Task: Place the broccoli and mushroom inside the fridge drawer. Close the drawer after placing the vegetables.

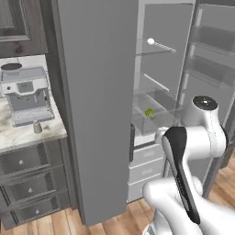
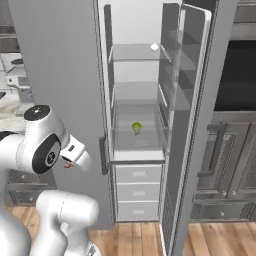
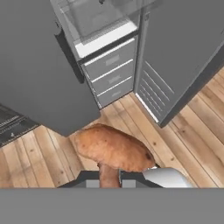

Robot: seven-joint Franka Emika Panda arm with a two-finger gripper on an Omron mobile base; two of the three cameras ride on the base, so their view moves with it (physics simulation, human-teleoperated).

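The reddish-brown mushroom (image 3: 114, 149) sits close in the hand view, and my gripper (image 3: 109, 178) is shut on its stem. In the right base view the gripper (image 2: 67, 162) hangs left of the fridge opening, in front of the closed door, with the mushroom (image 2: 65, 164) a small red spot at its tip. The translucent fridge drawer (image 2: 125, 144) stands pulled out at mid height. The yellow-green broccoli (image 2: 136, 127) lies inside it. From the left base view the broccoli (image 1: 149, 112) shows through the drawer (image 1: 140, 123) wall. The drawer's front rim (image 3: 103, 35) is ahead of the hand.
The fridge's left door (image 1: 98, 105) is closed and its right door (image 2: 187, 130) swings wide open. White lower drawers (image 2: 137, 192) sit under the bin. A coffee machine (image 1: 25, 94) and grey shaker (image 1: 36, 127) stand on the counter at left. Wood floor lies below.
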